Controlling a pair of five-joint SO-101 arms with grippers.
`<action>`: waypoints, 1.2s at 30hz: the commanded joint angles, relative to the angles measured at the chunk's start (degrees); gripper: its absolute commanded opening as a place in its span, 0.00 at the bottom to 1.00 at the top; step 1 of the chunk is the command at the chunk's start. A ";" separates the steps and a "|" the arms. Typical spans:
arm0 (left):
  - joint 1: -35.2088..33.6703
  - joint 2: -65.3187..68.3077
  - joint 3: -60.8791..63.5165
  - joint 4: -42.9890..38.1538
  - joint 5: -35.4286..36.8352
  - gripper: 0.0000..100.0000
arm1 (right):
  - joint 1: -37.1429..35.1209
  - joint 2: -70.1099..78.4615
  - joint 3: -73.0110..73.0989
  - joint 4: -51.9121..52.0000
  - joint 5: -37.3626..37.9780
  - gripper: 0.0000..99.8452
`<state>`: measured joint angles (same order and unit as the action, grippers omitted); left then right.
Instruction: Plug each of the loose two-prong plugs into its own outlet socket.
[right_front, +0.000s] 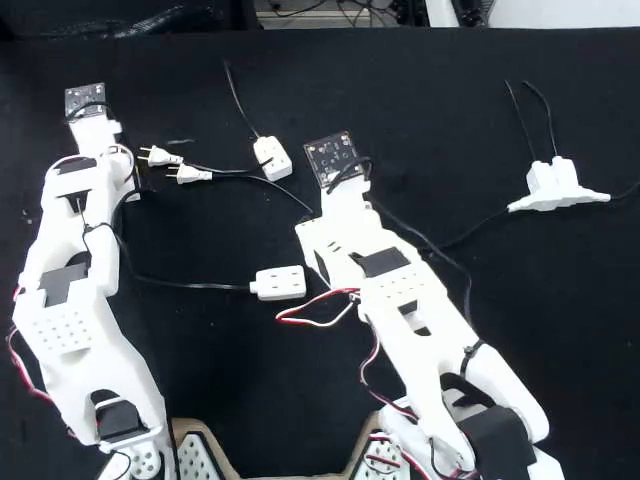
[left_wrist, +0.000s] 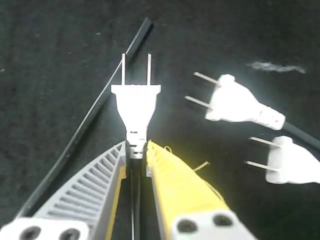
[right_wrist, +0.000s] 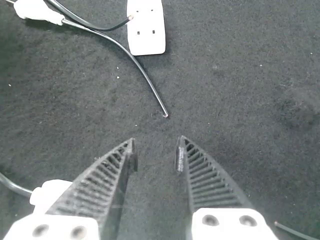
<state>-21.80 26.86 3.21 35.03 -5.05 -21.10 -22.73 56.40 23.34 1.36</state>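
Note:
My left gripper (left_wrist: 136, 147) is shut on the tail of a white two-prong plug (left_wrist: 136, 105), whose prongs point away from it over the black cloth. Two more white plugs (left_wrist: 239, 102) (left_wrist: 286, 161) lie loose beside it, also seen as plugs (right_front: 160, 155) (right_front: 190, 175) next to the left arm in the high view. My right gripper (right_wrist: 155, 152) hangs open over bare cloth, nothing between its fingers. A white outlet socket (right_wrist: 146, 27) lies ahead of it. The high view shows that socket (right_front: 272, 157) and a second socket (right_front: 278, 283) near mid-table.
Thin black cables (right_front: 200, 285) run across the cloth between the plugs and sockets; one loose wire end (right_wrist: 165, 115) lies ahead of the right gripper. At the far right sits a white outlet strip (right_front: 555, 187) with two plugs standing in it.

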 joint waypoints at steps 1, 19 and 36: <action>-2.24 -1.14 -4.62 5.01 -0.18 0.03 | 1.14 -2.77 -0.57 -1.32 0.00 0.13; -2.15 -27.25 -3.56 34.37 -0.18 0.03 | 1.14 -2.86 -0.31 -0.88 -0.09 0.13; 18.86 -72.35 33.80 37.19 -0.62 0.03 | 8.70 -24.04 -4.26 16.53 0.09 0.13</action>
<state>-9.23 -38.11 35.65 71.96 -5.05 -17.23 -37.23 56.48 35.38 1.45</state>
